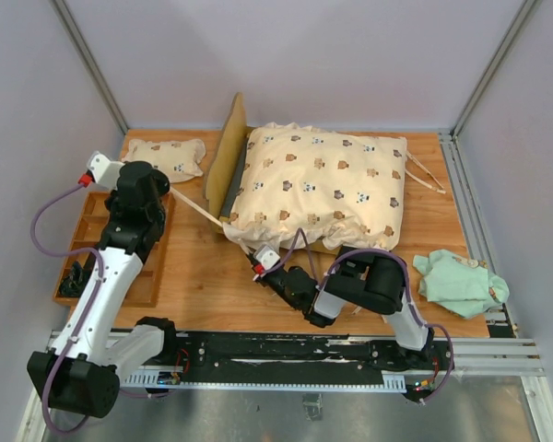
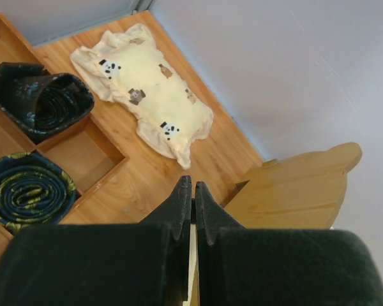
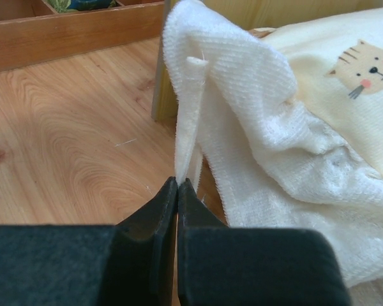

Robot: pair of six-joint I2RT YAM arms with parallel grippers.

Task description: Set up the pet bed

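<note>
The pet bed sits far-middle on the desk, under the quilt. The left pincer is clenched on a cream tie by the headboard. The right pincer grasps a thin cream tie at the quilt's near-left corner, with bare wood to its left.

**No readable text**

No letters, numbers, brands or labels legible on any surface. Printed pictures only: bear and panda faces on the small pillow beyond the left fingers, and a cat face on cream fabric up and right of the right fingers.
</note>
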